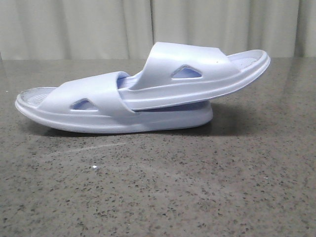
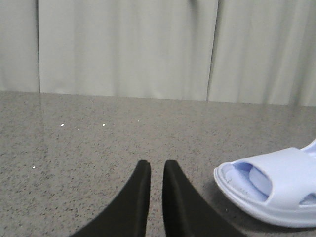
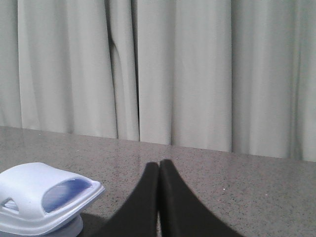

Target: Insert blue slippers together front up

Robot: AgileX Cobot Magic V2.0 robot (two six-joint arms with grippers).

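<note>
The two blue slippers lie nested on the table in the front view. The lower slipper lies flat with its sole down. The upper slipper has one end pushed under the lower one's strap and tilts up to the right. My left gripper is empty, its fingers almost together with a narrow gap, on the table side of the lower slipper's end. My right gripper is shut and empty, apart from the upper slipper's raised end. Neither gripper shows in the front view.
The grey speckled stone table stretches in front of the slippers. A pale curtain hangs behind the table's far edge.
</note>
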